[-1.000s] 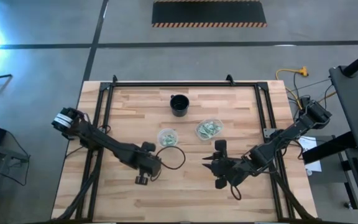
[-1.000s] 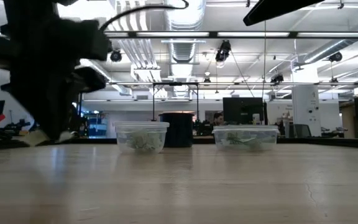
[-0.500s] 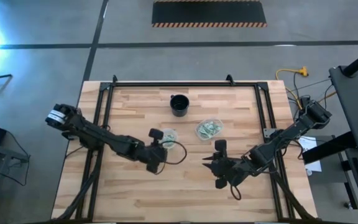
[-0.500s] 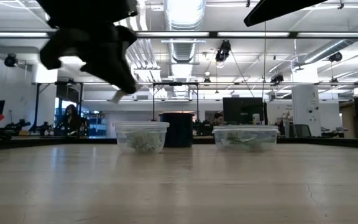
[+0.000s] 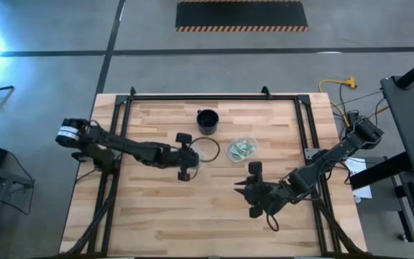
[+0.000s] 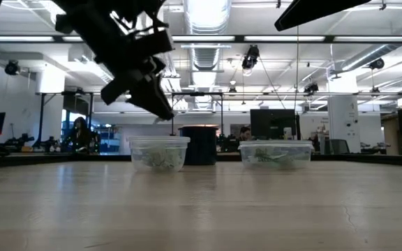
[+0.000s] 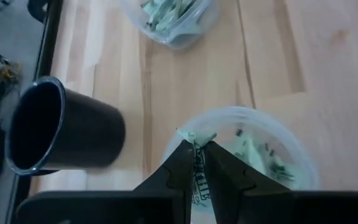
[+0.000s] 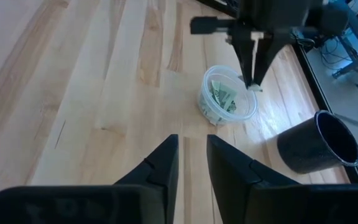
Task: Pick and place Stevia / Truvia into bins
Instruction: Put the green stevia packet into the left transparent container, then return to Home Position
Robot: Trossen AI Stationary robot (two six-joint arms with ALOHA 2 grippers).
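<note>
Held packet: green-and-white sweetener packet (image 7: 197,169), pinched between the left gripper's fingers, long axis running along the fingers, free end poking past the tips toward the cup below.
Left gripper: left gripper (image 5: 195,156), clamped on the packet with only a narrow gap, hanging above the near clear cup's rim; in the low view (image 6: 160,109) tilted down, tips just over that cup, not touching it.
Near clear cup: round clear plastic cup (image 7: 291,144) directly under the packet, several green-and-white packets lying jumbled inside at mixed angles; same cup in the low view (image 6: 159,152).
Second clear cup: clear cup (image 5: 241,149) toward the right arm's side, also part-filled with packets, well apart from the left gripper.
Black cup: black round cup (image 5: 207,121) upright, beyond the two clear cups, near the table's far edge.
Right gripper: right gripper (image 5: 241,188), waiting above bare wood nearer the front of the wooden table (image 5: 149,216), fingers parted with a slim gap, holding nothing.
</note>
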